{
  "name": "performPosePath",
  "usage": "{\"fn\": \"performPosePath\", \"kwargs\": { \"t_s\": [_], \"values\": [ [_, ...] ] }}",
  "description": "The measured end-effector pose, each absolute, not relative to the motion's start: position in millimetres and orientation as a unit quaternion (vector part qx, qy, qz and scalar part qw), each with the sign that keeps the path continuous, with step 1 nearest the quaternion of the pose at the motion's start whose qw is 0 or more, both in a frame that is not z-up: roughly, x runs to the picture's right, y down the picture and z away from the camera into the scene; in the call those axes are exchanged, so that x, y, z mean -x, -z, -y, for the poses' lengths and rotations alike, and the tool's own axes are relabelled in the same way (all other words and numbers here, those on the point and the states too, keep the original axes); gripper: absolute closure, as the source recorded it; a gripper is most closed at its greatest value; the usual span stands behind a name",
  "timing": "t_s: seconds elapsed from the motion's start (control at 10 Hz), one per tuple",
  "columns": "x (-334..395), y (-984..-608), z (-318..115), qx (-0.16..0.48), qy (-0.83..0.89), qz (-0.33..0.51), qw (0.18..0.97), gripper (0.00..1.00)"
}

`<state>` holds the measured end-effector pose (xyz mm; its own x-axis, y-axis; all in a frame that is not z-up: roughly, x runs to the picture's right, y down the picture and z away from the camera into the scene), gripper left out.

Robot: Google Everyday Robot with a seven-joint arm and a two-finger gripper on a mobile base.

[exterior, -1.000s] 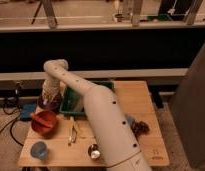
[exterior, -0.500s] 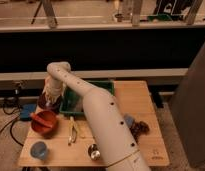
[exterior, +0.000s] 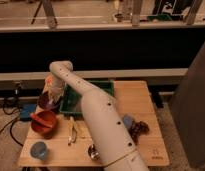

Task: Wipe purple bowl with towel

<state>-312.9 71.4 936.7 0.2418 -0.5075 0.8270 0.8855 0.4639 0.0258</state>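
The gripper [exterior: 52,91] is held just left of the green tray [exterior: 71,105], low over the purple bowl [exterior: 45,103], perhaps touching it; its grasp cannot be told. An orange bowl [exterior: 44,122] is set left-front of the tray.

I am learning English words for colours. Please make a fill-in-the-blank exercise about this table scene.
1. The gripper hangs above the ___ bowl.
2. The tray beside that bowl is ___.
3. The cup near the table's front edge is light ___.
Missing words: purple, green, blue.
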Motion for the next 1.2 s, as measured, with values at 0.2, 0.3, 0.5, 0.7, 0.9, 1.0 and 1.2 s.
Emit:
{"fn": "performPosePath", "kwargs": {
  "t_s": [0.2,0.3,0.5,0.7,0.9,1.0,1.2],
  "values": [
    [319.0,-944.5,-65.2,0.229,0.464,0.411,0.75,1.0],
    [326.1,-944.4,-63.8,0.224,0.468,0.417,0.747,1.0],
    [340.5,-939.5,-63.1,0.214,0.477,0.431,0.736,1.0],
    [353.3,-931.9,-65.5,0.207,0.489,0.446,0.721,1.0],
    [356.8,-923.2,-72.6,0.208,0.5,0.454,0.708,1.0],
    [354.7,-919.9,-77.5,0.212,0.505,0.455,0.703,1.0],
    [345.3,-915.5,-86.2,0.221,0.509,0.454,0.698,1.0]
  ]
}}
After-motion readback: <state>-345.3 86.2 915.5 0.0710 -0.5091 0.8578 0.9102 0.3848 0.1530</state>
